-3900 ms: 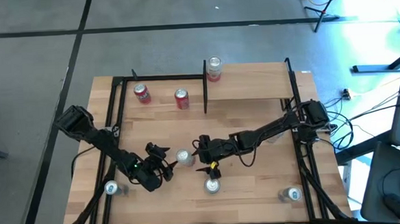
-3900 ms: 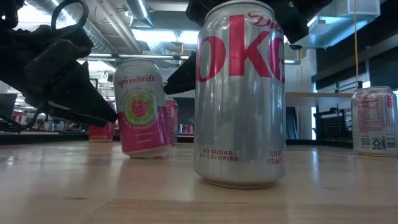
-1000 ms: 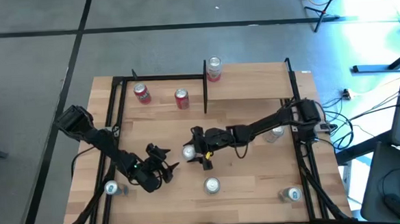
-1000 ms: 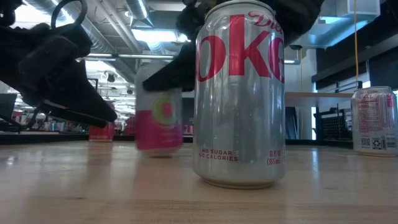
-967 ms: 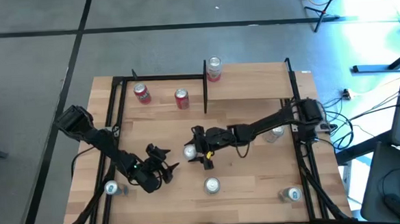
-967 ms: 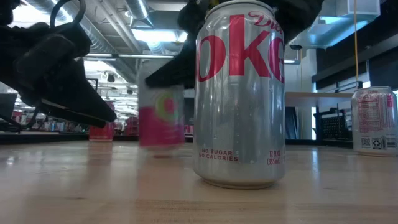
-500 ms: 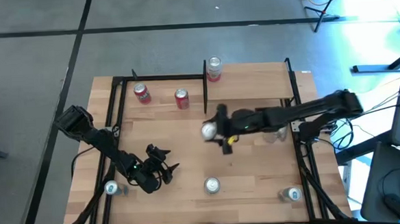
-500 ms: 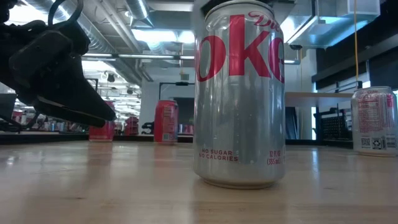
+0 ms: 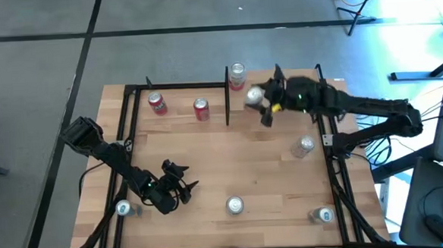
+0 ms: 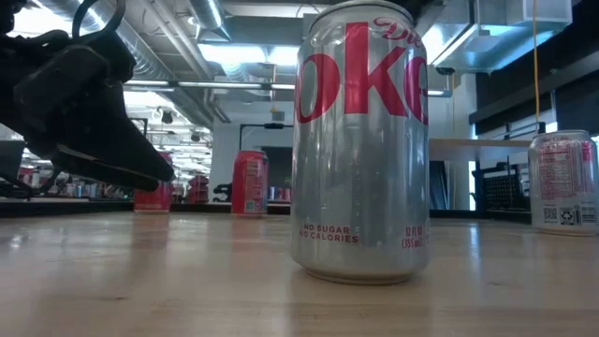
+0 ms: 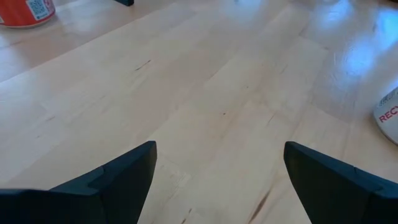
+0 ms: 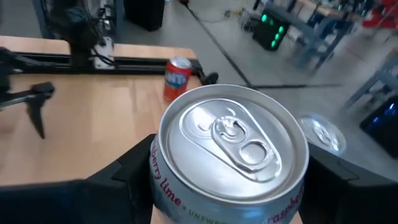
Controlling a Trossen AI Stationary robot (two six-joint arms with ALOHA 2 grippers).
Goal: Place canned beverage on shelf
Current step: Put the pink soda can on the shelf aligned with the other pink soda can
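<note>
Fingers (image 12: 124,177) of right gripper (image 9: 263,100) pinch can (image 12: 229,155), label cut off; left gripper (image 9: 180,182) fingers spread.

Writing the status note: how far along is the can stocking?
Done: one can already on the shelf, right of the divider. In hand: the right gripper holds a pink can over the shelf's left half. Left: setting it down; six cans remain on the table. Left gripper waits open.

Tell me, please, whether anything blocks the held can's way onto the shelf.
Nothing visible does. The right gripper holds the can over the shelf, beside a standing can; the board beneath it looks bare.
</note>
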